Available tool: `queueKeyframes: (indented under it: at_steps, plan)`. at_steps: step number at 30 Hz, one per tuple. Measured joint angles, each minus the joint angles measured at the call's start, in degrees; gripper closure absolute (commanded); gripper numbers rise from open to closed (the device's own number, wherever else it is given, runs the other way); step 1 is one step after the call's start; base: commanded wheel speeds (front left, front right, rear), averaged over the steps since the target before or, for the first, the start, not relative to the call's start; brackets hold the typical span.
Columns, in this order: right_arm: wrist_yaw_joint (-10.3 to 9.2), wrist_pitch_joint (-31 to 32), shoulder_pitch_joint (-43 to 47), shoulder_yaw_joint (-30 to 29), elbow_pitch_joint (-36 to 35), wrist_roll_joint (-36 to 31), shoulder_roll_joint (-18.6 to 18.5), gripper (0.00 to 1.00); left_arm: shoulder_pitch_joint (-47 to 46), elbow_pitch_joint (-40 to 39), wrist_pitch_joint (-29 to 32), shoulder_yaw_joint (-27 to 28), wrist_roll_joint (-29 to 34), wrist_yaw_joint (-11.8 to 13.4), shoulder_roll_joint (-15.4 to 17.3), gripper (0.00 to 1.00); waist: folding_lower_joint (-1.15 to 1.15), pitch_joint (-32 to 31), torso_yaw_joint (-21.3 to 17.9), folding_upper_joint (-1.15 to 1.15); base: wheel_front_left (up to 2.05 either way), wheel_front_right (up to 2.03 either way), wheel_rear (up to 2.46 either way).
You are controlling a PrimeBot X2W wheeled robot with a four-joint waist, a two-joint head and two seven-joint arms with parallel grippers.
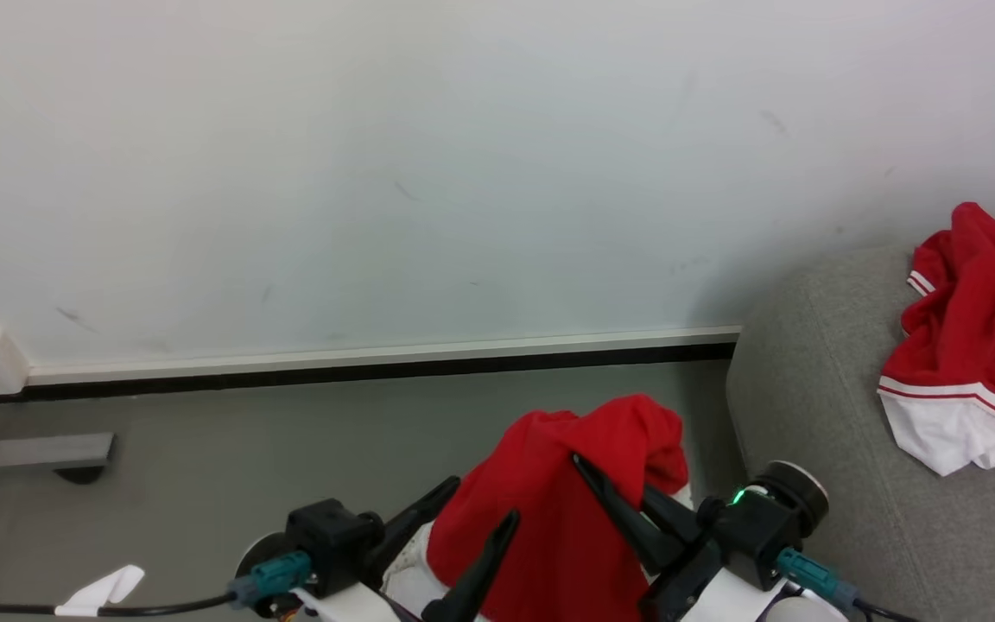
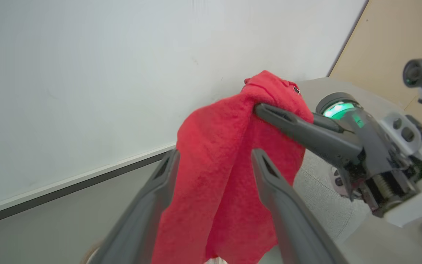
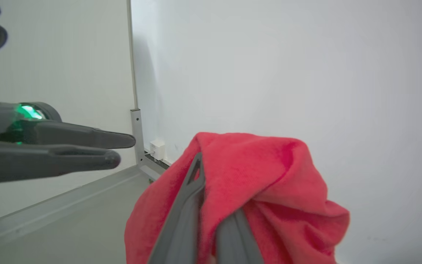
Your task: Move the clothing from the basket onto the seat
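A red garment (image 1: 541, 458) is clamped near its upper fold between the closed fingers of the right hand (image 1: 592, 473), and its loose length is hung below that hand. The left hand (image 1: 482, 501) is placed just beside the right hand, to its left, with the fingers spread apart. The hanging cloth is draped between those fingers, and no grip is closed on it. A second piece of clothing, a red jersey (image 1: 972, 328) with white panels and striped trim, is laid crumpled on the grey seat (image 1: 817, 415), well off to the right of the right hand. The grey floor (image 1: 204, 466) and a pale wall (image 1: 377, 173) are seen ahead of both hands.
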Motion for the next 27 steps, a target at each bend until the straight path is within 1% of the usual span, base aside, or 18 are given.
queueKeyframes:
  at_steps: [5,9,19,21,23,27]
  plan:
    - [0.0,-0.02,0.7,-4.81,-1.67,-2.13,-0.52,1.0,0.19,1.75,-1.52,-0.57,0.21,-0.47,-1.23,0.0,0.0,0.63,-3.39,0.0,0.0,0.0,0.0]
    - [0.0,-0.01,1.77,-7.06,-2.57,-3.74,-0.67,1.0,0.07,2.87,-2.53,-1.14,0.32,-1.01,-2.35,0.0,0.0,1.15,-6.84,0.0,0.0,0.0,0.0]
    - [0.0,0.0,3.13,-13.05,-5.54,-6.26,-1.38,1.0,-1.09,4.44,-3.98,-1.89,0.85,-1.78,-3.75,0.0,0.0,2.89,-15.65,0.0,0.0,0.0,0.0]
    - [0.01,-0.01,3.27,-14.37,-6.02,-7.22,-1.47,1.0,-1.42,4.58,-4.26,-2.08,1.03,-1.86,-4.0,0.0,0.0,3.43,-16.79,0.0,0.0,0.0,0.0]
    - [0.0,0.0,3.7,-17.12,-6.13,-8.03,-1.07,1.0,-1.66,4.71,-4.5,-2.09,1.07,-1.87,-4.17,0.0,0.0,4.21,-17.42,0.0,0.0,0.0,0.0]
    - [0.01,0.43,3.6,-22.42,-6.15,-10.83,1.15,1.0,-2.65,4.94,-4.91,-2.12,1.45,-2.15,-4.22,0.0,0.0,6.0,-17.74,0.0,0.0,0.0,0.0]
